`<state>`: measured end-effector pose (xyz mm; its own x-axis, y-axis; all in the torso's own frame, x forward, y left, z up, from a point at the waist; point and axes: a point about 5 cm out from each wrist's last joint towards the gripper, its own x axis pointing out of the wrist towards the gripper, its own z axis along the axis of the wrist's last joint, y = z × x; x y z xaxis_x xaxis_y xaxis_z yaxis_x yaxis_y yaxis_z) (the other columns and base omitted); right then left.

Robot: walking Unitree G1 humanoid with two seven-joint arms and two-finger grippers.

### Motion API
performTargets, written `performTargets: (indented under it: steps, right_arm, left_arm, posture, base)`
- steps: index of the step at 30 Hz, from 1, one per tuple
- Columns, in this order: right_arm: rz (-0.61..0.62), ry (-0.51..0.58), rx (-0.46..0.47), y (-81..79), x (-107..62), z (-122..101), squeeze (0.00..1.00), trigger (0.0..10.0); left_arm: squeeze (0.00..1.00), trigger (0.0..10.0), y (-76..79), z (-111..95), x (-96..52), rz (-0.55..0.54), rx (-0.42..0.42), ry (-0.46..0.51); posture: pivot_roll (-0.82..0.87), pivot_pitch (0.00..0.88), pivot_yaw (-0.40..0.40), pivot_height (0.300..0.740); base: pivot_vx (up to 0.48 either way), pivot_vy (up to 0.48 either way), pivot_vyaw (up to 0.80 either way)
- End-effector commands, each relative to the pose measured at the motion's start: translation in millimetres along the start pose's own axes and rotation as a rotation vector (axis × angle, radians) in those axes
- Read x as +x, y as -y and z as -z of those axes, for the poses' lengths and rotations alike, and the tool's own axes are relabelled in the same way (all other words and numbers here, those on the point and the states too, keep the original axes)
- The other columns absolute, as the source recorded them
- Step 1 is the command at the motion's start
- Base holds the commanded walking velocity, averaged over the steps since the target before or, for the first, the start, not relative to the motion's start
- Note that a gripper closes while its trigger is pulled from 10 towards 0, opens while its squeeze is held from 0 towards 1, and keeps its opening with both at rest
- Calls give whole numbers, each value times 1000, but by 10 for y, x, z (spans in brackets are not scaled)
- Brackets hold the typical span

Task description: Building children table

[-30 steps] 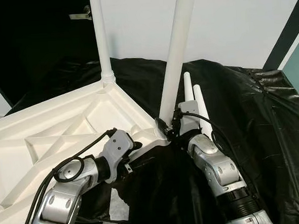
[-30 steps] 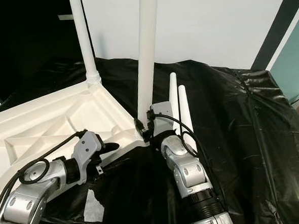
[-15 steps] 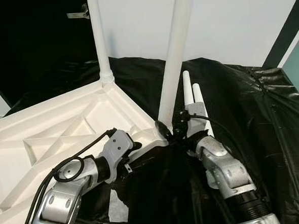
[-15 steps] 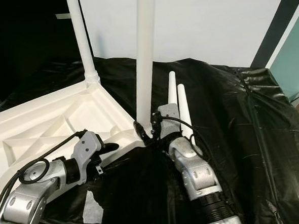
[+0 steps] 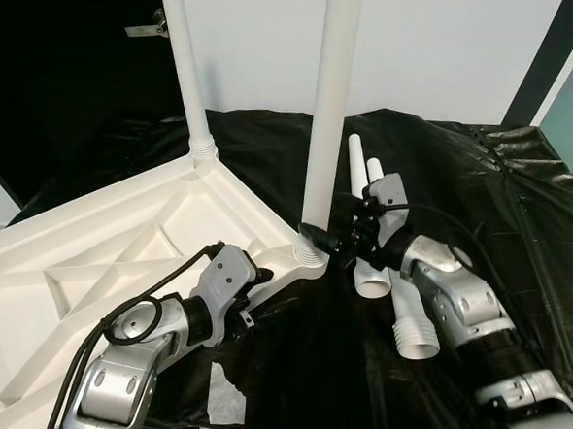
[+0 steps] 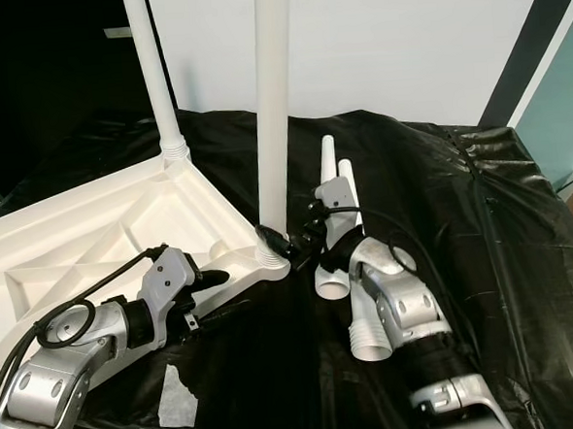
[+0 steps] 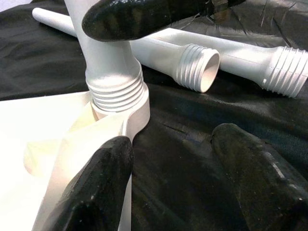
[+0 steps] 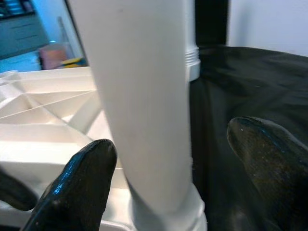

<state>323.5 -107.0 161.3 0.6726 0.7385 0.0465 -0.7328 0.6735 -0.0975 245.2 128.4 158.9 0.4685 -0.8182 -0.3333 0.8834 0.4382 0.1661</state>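
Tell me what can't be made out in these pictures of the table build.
- Upright legs and: tops cut off by the eye views' upper edge.
- Tabletop: far left side runs off frame.
- Loose legs: partly hidden behind the right pincer and its arm.

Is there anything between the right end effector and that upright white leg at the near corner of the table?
Nothing visible. The right end effector sits open at the base of the upright white plastic table leg, fingers either side. The two loose white legs lie behind it on the black cloth.
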Motion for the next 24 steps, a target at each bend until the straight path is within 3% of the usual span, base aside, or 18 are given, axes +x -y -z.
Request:
performTargets:
  steps: [1, 9, 16, 21, 23, 24]
  right_arm:
    - [-35, 5, -4, 10, 8, -4, 0, 10000]
    - [-83, 13, -15, 40, 37, -2, 0, 10000]
    - [-210, -59, -81, 139, 254, 53, 0, 10000]
    - [-212, -67, -89, 147, 281, 58, 0, 10000]
    - [-220, -69, -96, 146, 324, 53, 0, 7765]
    - [-220, -69, -96, 146, 324, 53, 0, 7765]
  left_arm:
    - [0, 10000, -13, 3, -3, -43, -3, -7]
    - [0, 10000, -8, 5, -8, -40, -5, -10]
    - [0, 10000, 46, 14, -11, -38, -17, -15]
    - [0, 10000, 44, 12, -11, -39, -17, -15]
    - [0, 10000, 38, 4, -8, -39, -16, -13]
    - [0, 10000, 38, 4, -8, -39, -16, -13]
  posture:
    - [83, 0, -39, 740]
    - [84, 0, -40, 740]
    - [109, 0, -47, 740]
    - [107, 0, -46, 740]
    - [107, 0, -44, 740]
    - [107, 0, -44, 740]
  base:
    - [0, 0, 0]
    - [0, 0, 0]
    - [0, 0, 0]
    - [0, 0, 0]
    - [0, 0, 0]
    - [0, 0, 0]
